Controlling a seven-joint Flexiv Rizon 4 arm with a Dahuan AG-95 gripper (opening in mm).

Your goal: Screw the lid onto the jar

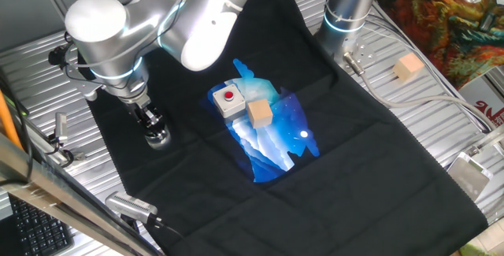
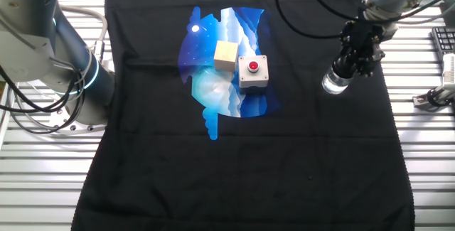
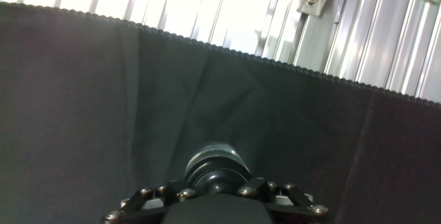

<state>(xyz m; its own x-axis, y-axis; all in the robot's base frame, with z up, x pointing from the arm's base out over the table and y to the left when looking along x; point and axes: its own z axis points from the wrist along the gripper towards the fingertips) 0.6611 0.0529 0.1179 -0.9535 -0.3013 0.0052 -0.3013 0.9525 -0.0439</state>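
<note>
The jar [image 1: 158, 138] is a small clear glass cylinder standing on the black cloth at the left, away from the blue print. It also shows in the other fixed view [image 2: 333, 84]. My gripper [image 1: 150, 120] points down directly over it, tilted slightly in the other fixed view [image 2: 353, 55]. In the hand view the black round lid [image 3: 217, 172] sits between my fingers, on top of the jar, and my gripper [image 3: 217, 195] is shut on it. The lid's white piece is hidden.
A grey box with a red button [image 1: 227, 100] and a tan wooden cube [image 1: 259, 113] sit on the blue print at the cloth's middle. A second cube [image 1: 409, 68] lies on the metal table. Another arm's base [image 1: 346, 12] stands behind. The cloth edge [image 3: 227, 52] and a metal bracket [image 3: 313, 3] lie beyond the jar.
</note>
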